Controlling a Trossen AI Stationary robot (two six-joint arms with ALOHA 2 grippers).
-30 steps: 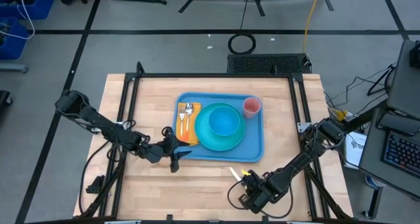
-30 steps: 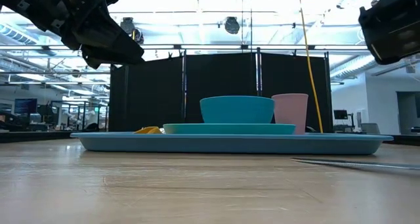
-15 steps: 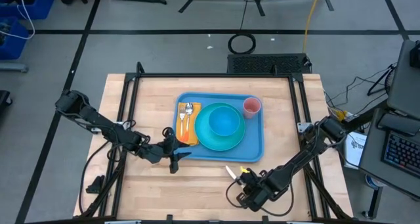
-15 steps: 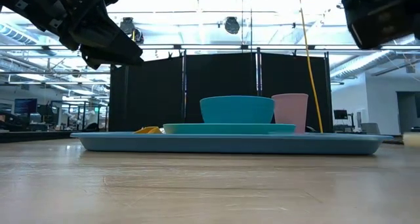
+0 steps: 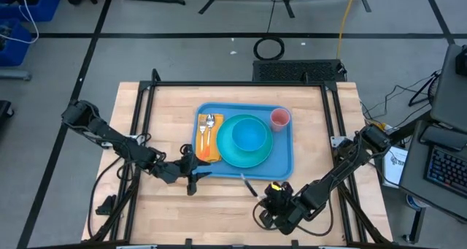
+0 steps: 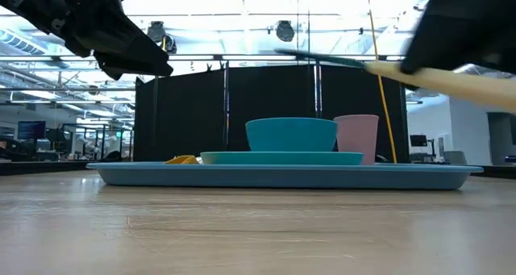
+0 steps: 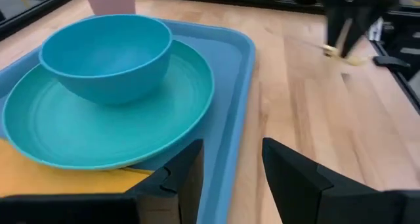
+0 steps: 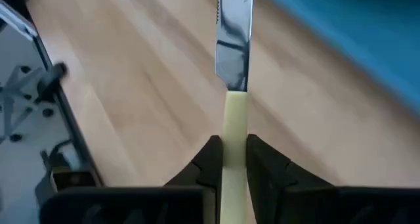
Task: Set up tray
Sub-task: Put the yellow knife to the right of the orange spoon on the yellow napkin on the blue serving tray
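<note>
Knife (image 8: 234, 27) gripped by its pale handle in right gripper (image 5: 273, 193), above the table's near edge | left gripper (image 7: 230, 168) open beside tray (image 5: 283, 165) | mid-table tray holds plate (image 5: 228, 152), bowl (image 5: 249, 136), cup (image 5: 280, 118), fork (image 5: 203, 136), spoon (image 5: 211, 128) | knife seemingly last

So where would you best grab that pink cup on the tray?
By its rim, from straight above: the pink cup stands upright and open in the tray's far right corner, with the teal plate close beside it, leaving little room for a sideways approach.
</note>
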